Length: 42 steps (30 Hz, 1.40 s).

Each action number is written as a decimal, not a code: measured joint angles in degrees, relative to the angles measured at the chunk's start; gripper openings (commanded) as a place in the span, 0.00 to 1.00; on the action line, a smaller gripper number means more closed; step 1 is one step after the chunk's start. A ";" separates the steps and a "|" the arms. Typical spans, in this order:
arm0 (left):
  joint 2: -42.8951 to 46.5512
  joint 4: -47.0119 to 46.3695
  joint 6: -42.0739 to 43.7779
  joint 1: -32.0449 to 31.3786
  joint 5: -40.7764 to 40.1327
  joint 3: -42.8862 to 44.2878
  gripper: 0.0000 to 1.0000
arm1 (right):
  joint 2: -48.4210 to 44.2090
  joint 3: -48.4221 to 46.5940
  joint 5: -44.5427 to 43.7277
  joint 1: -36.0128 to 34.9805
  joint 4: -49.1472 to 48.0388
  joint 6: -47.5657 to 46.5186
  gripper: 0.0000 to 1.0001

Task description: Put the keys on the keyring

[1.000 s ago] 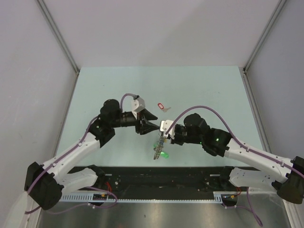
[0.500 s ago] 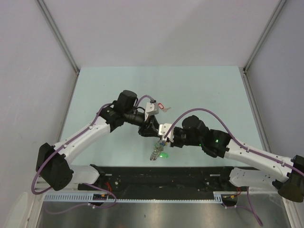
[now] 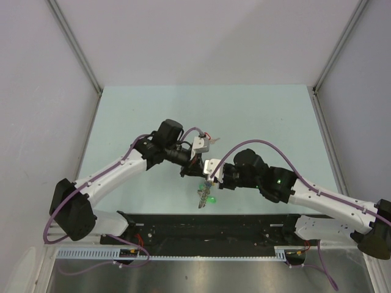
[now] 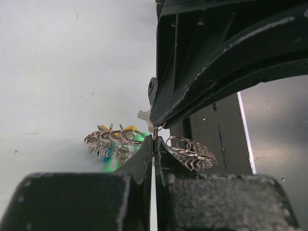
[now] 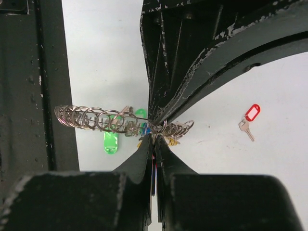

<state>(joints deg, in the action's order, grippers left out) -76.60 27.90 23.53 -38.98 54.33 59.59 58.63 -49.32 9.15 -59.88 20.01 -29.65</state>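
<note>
**Top external.** Both arms reach in and meet over the table (image 3: 263, 116), about mid-width, toward the near edge. Left gripper (image 3: 199, 168) and right gripper (image 3: 209, 178) stand tip to tip. The keyring (image 3: 203, 193) hangs just below where they meet, with a green tag (image 3: 210, 199) at its low end. Cannot tell from here whether the tag touches the surface. One red-tagged key (image 3: 212, 140) lies loose on the table just beyond the left wrist, on the far-edge side, apart from the ring.

**Left wrist.** Own fingers (image 4: 143, 161) are pressed together with no gap, tips pinching the thin keyring wire. The right gripper's black fingers come down from above onto the same spot. The wire runs out to both sides of the pinch, strung with small split loops (image 4: 115, 136), one bunch left and one right. The green tag and a blue tag (image 4: 109, 152) dangle under the left bunch.

**Right wrist.** Own jaws are closed tight on the wire at that same point, with the left gripper's fingers opposite. Most loops sit left of the grip, a few right. The green tag hangs below the left stretch. The red-tagged key lies flat on the table, well off to the right.
</note>
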 measured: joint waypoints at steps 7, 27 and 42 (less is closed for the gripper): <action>4.57 -10.03 -9.20 -0.07 -1.95 -5.64 0.00 | -0.76 -0.31 -2.40 -0.79 0.52 0.44 0.00; 23.76 -70.34 -46.27 -4.15 -25.79 -40.94 0.00 | -3.28 7.52 -23.17 -13.07 -14.62 5.46 0.00; 28.02 -88.76 -48.76 -5.95 -34.12 -49.22 0.46 | 0.94 6.64 -23.39 -13.03 -14.58 4.92 0.00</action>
<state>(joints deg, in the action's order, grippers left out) -48.58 -60.86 -25.23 -44.93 20.21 10.37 59.57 -42.68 -14.24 -72.90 5.43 -24.73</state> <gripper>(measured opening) 0.403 0.020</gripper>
